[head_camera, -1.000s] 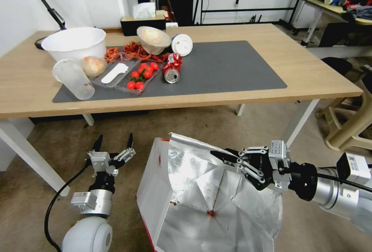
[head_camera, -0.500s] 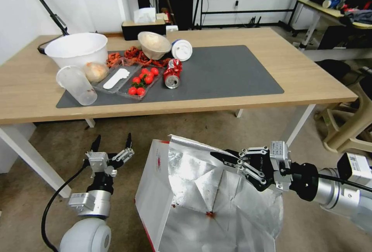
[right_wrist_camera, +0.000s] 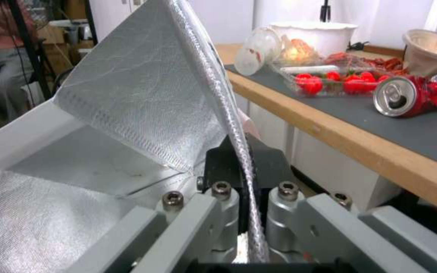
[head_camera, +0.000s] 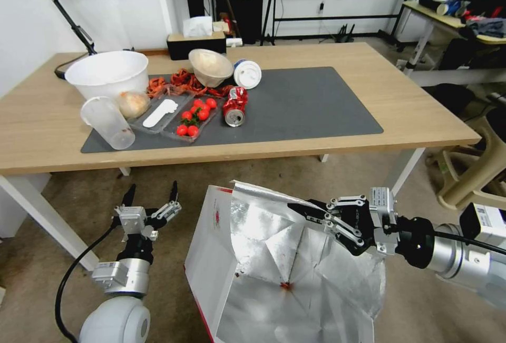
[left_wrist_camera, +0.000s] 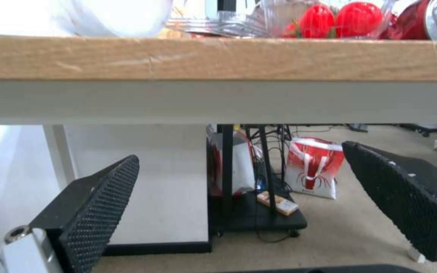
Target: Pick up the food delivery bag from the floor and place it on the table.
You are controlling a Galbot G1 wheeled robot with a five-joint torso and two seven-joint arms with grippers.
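Note:
The food delivery bag (head_camera: 245, 274), white with a small red logo and crinkled silver foil lining, hangs open in front of the table (head_camera: 421, 106). Its rim is below the light-wood top and its bottom runs off the frame. My right gripper (head_camera: 301, 210) is shut on the bag's far rim. In the right wrist view the foil edge (right_wrist_camera: 142, 94) is pinched between the right gripper (right_wrist_camera: 241, 151) jaws. My left gripper (head_camera: 152, 193) stands open left of the bag, above the floor (head_camera: 84, 201), holding nothing. The left wrist view has the left gripper (left_wrist_camera: 239, 151) open below the table's edge (left_wrist_camera: 218, 57).
A white bowl (head_camera: 108, 71), plastic cup (head_camera: 108, 121), tomato tray (head_camera: 192, 116) and crushed red can (head_camera: 234, 106) crowd the left of the dark grey mat (head_camera: 311, 100), whose right half is bare. White table legs (head_camera: 406, 169), a beige chair (head_camera: 474, 169) and a small red-and-white bag (left_wrist_camera: 312, 170) stand around.
The whole picture has shifted and the table now sits lower in it, so the camera has moved. Both grippers and the bag keep their places in the frame.

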